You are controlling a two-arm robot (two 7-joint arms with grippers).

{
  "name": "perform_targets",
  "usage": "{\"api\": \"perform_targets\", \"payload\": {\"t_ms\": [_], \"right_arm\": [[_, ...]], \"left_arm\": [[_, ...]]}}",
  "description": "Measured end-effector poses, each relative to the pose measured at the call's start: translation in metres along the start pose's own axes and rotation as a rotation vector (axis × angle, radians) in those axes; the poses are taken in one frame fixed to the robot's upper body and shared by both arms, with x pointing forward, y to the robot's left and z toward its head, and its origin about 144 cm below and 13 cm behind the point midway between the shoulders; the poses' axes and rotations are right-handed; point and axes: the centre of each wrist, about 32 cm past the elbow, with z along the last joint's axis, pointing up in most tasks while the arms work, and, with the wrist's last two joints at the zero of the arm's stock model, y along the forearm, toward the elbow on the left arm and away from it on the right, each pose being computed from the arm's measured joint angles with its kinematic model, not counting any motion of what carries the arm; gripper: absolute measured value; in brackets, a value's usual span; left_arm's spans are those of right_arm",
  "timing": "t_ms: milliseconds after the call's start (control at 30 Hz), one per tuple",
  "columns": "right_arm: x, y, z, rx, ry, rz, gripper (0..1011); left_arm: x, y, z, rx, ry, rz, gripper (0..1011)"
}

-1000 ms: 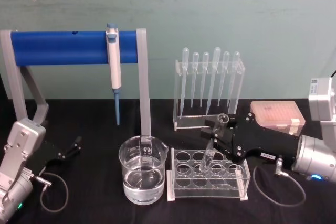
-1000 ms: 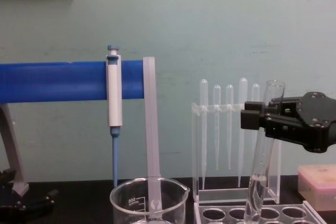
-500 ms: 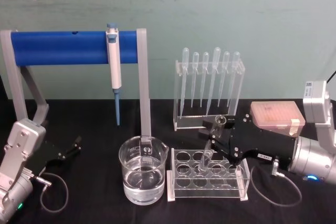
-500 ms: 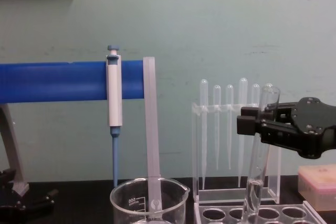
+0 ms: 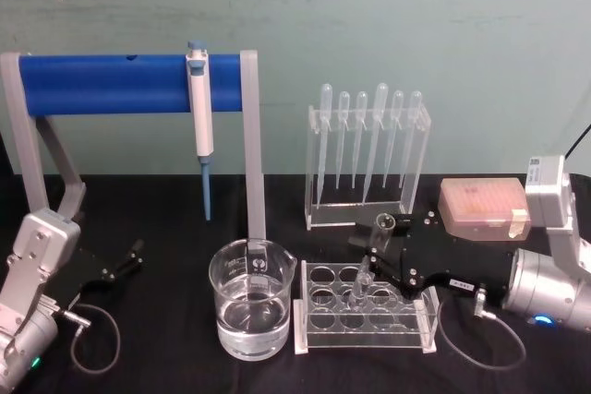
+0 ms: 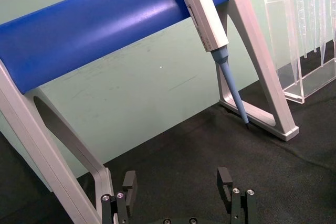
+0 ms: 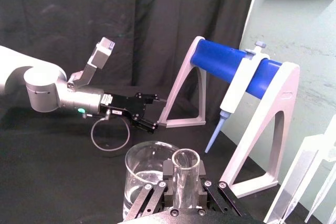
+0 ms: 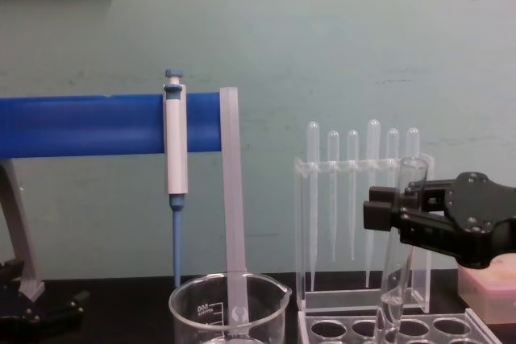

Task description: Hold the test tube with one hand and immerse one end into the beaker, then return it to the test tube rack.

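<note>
My right gripper (image 5: 375, 249) is shut on the clear glass test tube (image 5: 368, 261), gripping it below its open rim. The tube stands nearly upright, its round bottom down in a hole of the clear tube rack (image 5: 406, 331). The chest view has the same gripper (image 8: 385, 213) clamped on the tube (image 8: 397, 279) above the rack (image 8: 468, 326). From the right wrist, the tube's mouth (image 7: 185, 161) sits between the jaws. The beaker (image 5: 251, 297), part full of clear liquid, stands left of the rack. My left gripper (image 6: 176, 181) rests open on the table at the far left.
A blue bar stand (image 5: 129, 82) with a white-and-blue pipettor (image 5: 200, 117) hanging from it rises behind the beaker. A clear rack of thin plastic pipettes (image 5: 367, 149) stands behind the tube rack. A pink tip box (image 5: 487, 208) lies at the right.
My right gripper has come down and drawn back a little with the tube. The tube has sunk deeper into the rack hole and stands straighter. The left arm has not moved.
</note>
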Motion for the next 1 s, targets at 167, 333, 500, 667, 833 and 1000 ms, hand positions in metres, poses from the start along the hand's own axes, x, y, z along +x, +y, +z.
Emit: {"api": "perform_targets", "payload": {"t_ms": [167, 333, 500, 667, 833, 1000], "right_arm": [[0.0, 0.0, -0.004, -0.004, -0.012, 0.008, 224], [-0.001, -0.001, -0.011, -0.005, -0.019, 0.013, 224], [-0.004, 0.001, -0.019, 0.01, -0.024, 0.024, 224], [-0.007, 0.002, -0.024, 0.015, -0.025, 0.029, 224], [-0.009, 0.002, -0.026, 0.012, -0.022, 0.03, 224], [-0.011, 0.0, -0.027, 0.008, -0.021, 0.028, 224]], "left_arm": [[0.0, 0.0, 0.0, 0.0, 0.0, 0.0, 1000], [0.0, 0.0, 0.0, 0.0, 0.0, 0.0, 1000], [0.0, 0.0, 0.0, 0.0, 0.0, 0.0, 1000], [0.0, 0.0, 0.0, 0.0, 0.0, 0.0, 1000], [0.0, 0.0, 0.0, 0.0, 0.0, 0.0, 1000], [0.0, 0.0, 0.0, 0.0, 0.0, 0.0, 1000]]}}
